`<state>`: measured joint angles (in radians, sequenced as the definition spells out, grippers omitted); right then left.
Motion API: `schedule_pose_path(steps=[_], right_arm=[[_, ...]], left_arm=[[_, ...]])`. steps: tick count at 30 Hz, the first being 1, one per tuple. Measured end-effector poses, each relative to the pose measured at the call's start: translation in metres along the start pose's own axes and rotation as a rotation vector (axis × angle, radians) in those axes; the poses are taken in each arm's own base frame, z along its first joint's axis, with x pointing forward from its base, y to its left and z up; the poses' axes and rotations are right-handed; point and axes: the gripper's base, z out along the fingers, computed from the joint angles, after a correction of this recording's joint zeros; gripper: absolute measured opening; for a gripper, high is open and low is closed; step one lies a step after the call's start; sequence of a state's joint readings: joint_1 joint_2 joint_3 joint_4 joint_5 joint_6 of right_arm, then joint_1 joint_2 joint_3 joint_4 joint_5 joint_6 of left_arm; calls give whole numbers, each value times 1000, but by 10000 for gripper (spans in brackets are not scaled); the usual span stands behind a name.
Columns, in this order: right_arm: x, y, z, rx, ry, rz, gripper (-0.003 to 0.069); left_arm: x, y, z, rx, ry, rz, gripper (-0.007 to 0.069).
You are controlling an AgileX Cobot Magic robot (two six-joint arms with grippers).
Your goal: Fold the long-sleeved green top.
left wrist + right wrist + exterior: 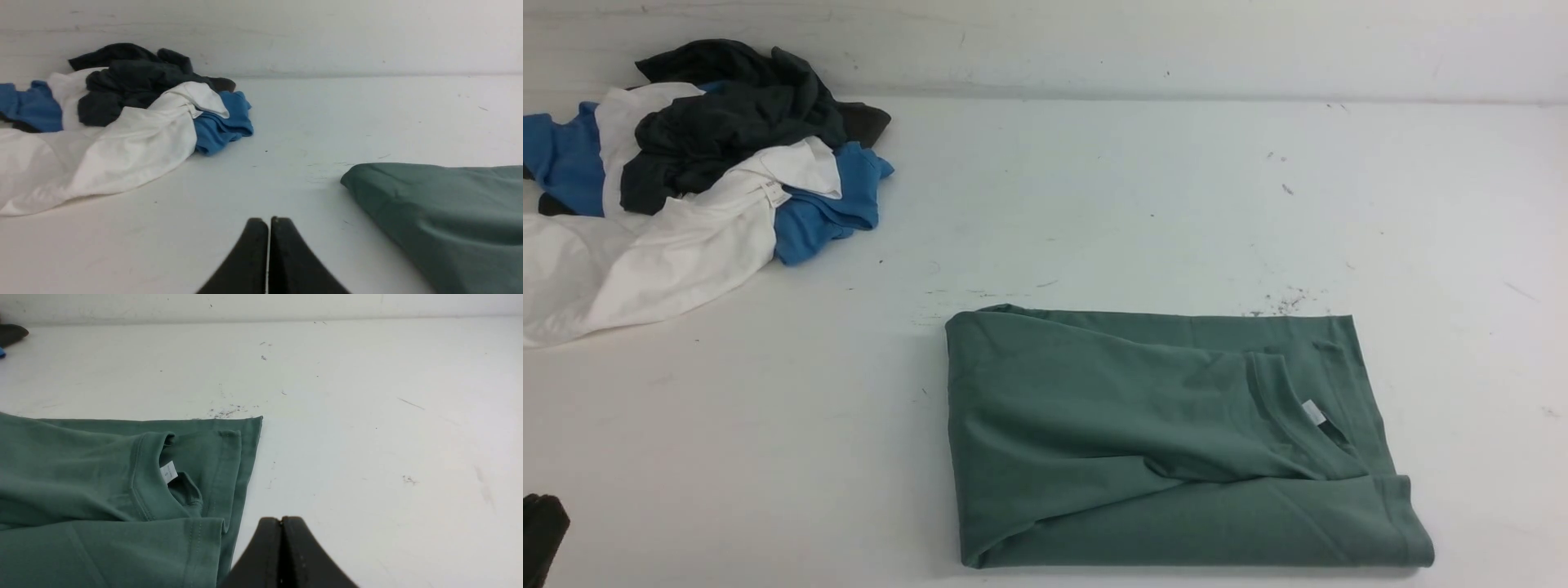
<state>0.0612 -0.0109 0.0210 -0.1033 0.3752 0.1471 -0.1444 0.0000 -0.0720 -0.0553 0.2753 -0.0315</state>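
**Mia:** Where is the green long-sleeved top (1168, 441)?

**Ben:** It lies flat on the white table (1094, 204), near the front, at about 5 o'clock from the middle. It is already folded into a neat block. The neck with its little white label (1312, 412) is at the 3 o'clock side of the block.

**Mia:** What about the pile of clothes (686, 180)?

**Ben:** That is way off at 10 o'clock: blue, white and dark grey ones, all bunched up. It is well apart from the green top.

**Mia:** Are the grabbers holding anything?

**Ben:** No. The left gripper (269, 222) has its two fingers pressed together with nothing between them. It hangs above the table, well to the left of the top, not touching it. The right gripper (282, 520) is pressed together too, with nothing in it, just beside the top's right edge.

**Mia:** How would the top feel?

**Ben:** I think soft, floppy and light. It would sag and the folds could slide open. I would pinch a thick folded edge or corner, through all the layers, with both grabbers, and lift slowly.
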Motion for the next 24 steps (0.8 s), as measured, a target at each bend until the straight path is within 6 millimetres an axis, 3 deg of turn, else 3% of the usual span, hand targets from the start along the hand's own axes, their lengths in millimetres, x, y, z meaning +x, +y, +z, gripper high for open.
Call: schedule_pose_path(steps=[6, 11, 24], right_arm=[[0, 0, 0, 0, 0, 0, -14], [0, 0, 0, 0, 0, 1, -14], [0, 0, 0, 0, 0, 1, -14]], left_arm=[[30, 3, 7, -19, 74, -2, -4], [38, 4, 6, -22, 157, -2, -4], [39, 6, 5, -68, 166, 9, -4]])
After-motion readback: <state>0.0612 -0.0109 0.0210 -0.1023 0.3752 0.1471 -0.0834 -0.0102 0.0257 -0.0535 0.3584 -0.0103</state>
